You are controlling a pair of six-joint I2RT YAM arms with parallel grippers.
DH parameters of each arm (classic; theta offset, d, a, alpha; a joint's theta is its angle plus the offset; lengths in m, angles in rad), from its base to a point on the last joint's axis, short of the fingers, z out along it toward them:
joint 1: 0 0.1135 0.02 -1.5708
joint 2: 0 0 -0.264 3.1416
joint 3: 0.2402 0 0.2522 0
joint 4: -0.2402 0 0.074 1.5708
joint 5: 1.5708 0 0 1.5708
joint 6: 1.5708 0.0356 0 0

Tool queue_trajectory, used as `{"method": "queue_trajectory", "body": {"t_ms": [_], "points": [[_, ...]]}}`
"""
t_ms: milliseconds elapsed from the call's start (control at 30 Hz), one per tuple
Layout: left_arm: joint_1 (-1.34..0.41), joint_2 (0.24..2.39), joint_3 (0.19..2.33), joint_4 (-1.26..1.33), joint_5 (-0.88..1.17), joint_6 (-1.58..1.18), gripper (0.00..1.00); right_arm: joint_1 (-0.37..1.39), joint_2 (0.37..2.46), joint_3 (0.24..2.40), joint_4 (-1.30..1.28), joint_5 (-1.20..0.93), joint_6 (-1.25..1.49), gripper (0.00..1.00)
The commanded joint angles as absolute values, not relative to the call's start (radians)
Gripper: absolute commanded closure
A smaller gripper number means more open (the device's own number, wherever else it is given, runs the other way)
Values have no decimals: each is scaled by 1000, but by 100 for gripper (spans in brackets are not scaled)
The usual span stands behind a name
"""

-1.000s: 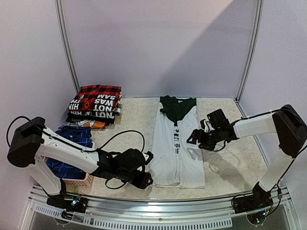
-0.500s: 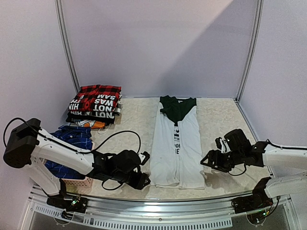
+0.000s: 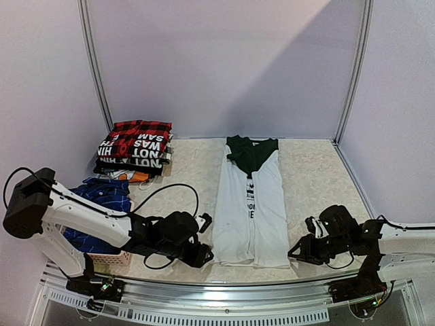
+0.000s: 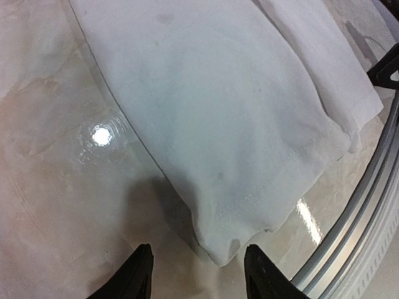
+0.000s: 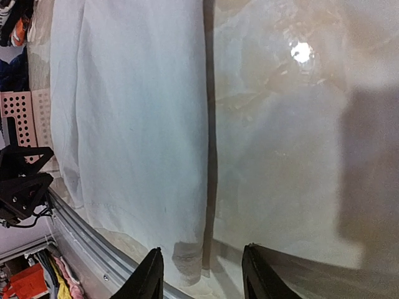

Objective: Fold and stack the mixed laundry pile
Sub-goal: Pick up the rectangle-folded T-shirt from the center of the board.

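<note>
Since the shirt (image 3: 249,210) runs 12 to 6 o'clock, we have our left pincer (image 3: 206,254) and right pincer (image 3: 295,252) open, empty, at its 7 and 5 o'clock corners.

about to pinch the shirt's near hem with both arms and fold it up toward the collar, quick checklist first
1. Left end effector open, astride the near-left hem corner: ok.
2. Right end effector open, astride the near-right hem corner: ok.
3. White T-shirt lies flat as one long strip, sides folded in: ok.
4. Nothing resting on the shirt: ok.
5. Both low enough to catch every layer of the hem: cannot tell.
6. Folded stack well clear of the fold path: ok.
</note>
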State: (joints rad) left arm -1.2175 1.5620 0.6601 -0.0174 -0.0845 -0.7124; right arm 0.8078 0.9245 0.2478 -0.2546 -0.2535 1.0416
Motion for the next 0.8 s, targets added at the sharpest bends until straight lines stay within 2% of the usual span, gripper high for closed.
{"method": "queue_trajectory", "body": {"t_ms": [0,300,500,767], "points": [[-1233,1570,652,25,-78,-723,49,832,927,214,-257,-279,1079,58],[-1235,1593,661,30,-68,-724,50,856,959,186,-213,-310,1088,72],[-1235,1612,660,50,-54,-732,52,855,990,179,-174,-330,1085,75],[-1235,1639,668,68,-43,-736,51,856,1002,178,-176,-336,1071,91]]}}
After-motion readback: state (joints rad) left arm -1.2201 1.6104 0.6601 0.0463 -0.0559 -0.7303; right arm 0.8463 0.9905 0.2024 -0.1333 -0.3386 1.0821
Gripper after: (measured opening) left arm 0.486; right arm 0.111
